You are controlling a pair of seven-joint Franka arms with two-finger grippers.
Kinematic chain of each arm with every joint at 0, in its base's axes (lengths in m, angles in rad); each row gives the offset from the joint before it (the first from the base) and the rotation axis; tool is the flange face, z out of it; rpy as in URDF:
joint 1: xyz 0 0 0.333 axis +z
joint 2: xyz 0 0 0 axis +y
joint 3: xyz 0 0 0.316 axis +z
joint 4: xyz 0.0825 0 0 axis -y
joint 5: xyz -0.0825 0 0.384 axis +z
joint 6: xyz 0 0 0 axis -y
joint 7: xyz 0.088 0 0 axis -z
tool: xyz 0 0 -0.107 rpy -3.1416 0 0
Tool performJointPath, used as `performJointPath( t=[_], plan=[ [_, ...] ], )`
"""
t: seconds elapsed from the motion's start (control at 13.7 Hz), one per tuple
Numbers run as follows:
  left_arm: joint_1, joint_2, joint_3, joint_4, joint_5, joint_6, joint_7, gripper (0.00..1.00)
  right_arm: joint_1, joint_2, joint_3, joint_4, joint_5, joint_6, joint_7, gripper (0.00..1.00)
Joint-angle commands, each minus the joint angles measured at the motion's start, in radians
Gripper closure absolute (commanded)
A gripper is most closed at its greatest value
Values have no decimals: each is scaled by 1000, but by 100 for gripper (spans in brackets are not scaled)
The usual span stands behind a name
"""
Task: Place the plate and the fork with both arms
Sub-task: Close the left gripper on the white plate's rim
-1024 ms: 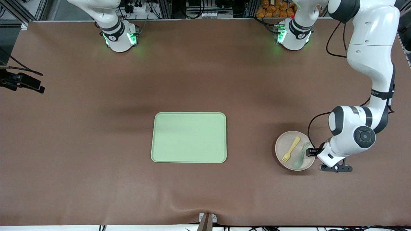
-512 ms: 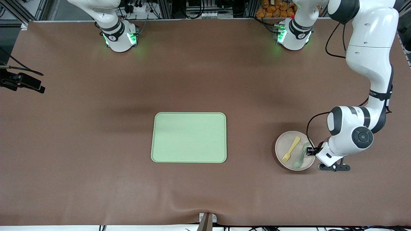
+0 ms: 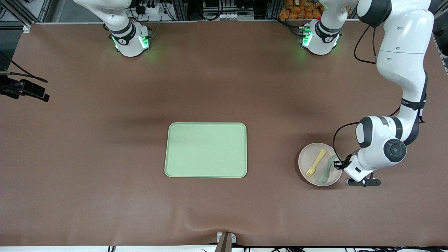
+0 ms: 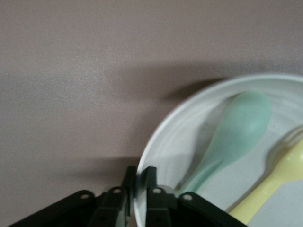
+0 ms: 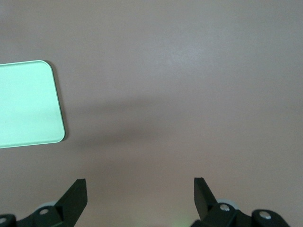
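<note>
Brown covering spreads over the whole surface (image 3: pixel 87 147), which carries one tray, one plate, one fork and one spoon. One light-green rectangular tray (image 3: pixel 206 149) lies flat near the middle with nothing on it. One pale beige plate (image 3: pixel 312 161) sits toward the left arm's end of the surface, well apart from the tray. In the plate lie one pale-yellow fork (image 3: pixel 315 163) and one muted green spoon (image 3: pixel 327 170), side by side; the fork is the one closer to the tray, its tines pointing toward the front camera.

Of the two arms, the left one reaches down to the plate's edge on the side away from the tray. The left gripper (image 4: pixel 138 177) has its jaws pinched on the plate's rim, one finger inside the rim and one outside, just beside the spoon's handle. The right arm waits; its base and gripper show in the front view. The right gripper (image 5: pixel 140 194) hangs over bare surface well away from the tray, its jaws spread wide and holding nothing.
</note>
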Motion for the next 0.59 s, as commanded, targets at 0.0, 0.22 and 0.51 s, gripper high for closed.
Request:
performJointPath(
  t=[0.0, 0.22, 0.51],
  plan=[
    [4, 6, -5, -2, -16, 14, 7, 100, 8, -3, -4, 0, -4, -5, 0, 0],
    [4, 6, -5, -4, -19, 14, 7, 100, 7, -3, -4, 2, -5, -5, -3, 0],
    [20, -3, -20, -4, -221, 5, 13, 100, 5, -3, -4, 2, -4, -5, -3, 0]
  ],
)
